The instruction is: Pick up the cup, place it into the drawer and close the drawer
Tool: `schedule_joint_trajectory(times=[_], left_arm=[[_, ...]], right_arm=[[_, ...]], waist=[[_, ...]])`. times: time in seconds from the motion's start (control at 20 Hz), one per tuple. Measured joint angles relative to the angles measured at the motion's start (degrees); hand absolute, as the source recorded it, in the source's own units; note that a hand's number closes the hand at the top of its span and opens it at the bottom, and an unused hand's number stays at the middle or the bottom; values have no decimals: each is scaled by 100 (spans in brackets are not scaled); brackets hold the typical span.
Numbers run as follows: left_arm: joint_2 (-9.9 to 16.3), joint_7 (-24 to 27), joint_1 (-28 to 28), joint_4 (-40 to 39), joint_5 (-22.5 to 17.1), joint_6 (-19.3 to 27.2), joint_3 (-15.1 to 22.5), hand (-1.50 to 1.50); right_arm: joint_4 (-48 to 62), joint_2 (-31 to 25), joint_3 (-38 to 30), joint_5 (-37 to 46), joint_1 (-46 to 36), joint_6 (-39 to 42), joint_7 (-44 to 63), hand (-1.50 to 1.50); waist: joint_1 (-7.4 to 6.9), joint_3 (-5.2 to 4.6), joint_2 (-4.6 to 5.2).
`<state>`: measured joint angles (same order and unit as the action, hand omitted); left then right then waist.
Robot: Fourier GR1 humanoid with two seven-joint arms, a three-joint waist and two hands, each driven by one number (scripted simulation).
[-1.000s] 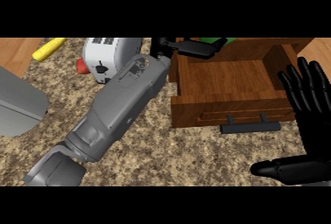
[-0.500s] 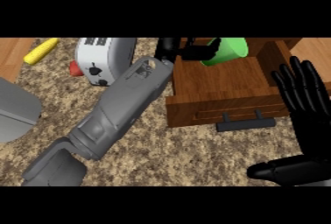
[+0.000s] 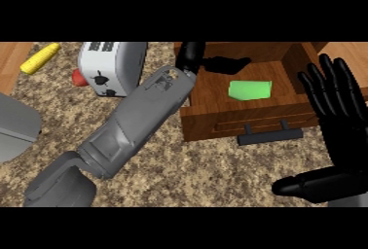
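The green cup (image 3: 250,90) lies on its side inside the open wooden drawer (image 3: 215,121), near the middle of its floor. My left hand (image 3: 193,54) hovers over the drawer's back left corner with its fingers (image 3: 227,63) spread, apart from the cup and holding nothing. The left forearm (image 3: 137,126) runs diagonally up from the lower left. At the right edge my right hand (image 3: 336,104) rests open, fingers up, beside the drawer's front right corner. The drawer's dark handle (image 3: 269,136) faces me.
A white toaster (image 3: 109,64) with black knobs stands left of the drawer. A yellow corn cob (image 3: 39,57) lies at the far left beside the wooden strip. A grey rounded object (image 3: 14,127) sits at the left edge of the speckled counter (image 3: 208,170).
The cup has left my left hand and now lies in the drawer. The left hand's fingers have opened above it. The right hand stays put.
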<state>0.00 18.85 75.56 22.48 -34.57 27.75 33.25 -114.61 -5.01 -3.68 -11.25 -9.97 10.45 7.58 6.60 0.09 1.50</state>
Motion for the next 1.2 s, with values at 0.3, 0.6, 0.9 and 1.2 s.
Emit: schedule_joint_trajectory(times=[0.3, 0.6, 0.9, 1.2], left_arm=[[0, 357, -15, 290, -479, -118, -101, -150], [0, 837, -107, 610, -883, -437, -422, -150], [245, 617, -404, 1156, -987, -543, -772, -150], [776, 485, -1187, 2066, -1047, -463, -964, -150]], right_arm=[[-92, 45, -23, -250, 81, 55, 56, -150], [-167, -144, -270, -703, 169, 254, 230, 150], [-481, -437, -292, -735, 463, 600, 287, 150], [-625, -810, -200, -164, 766, 1002, 125, 150]], waist=[[-75, -3, -24], [-320, -6, -84], [-587, -9, -160], [-748, -11, -202]])
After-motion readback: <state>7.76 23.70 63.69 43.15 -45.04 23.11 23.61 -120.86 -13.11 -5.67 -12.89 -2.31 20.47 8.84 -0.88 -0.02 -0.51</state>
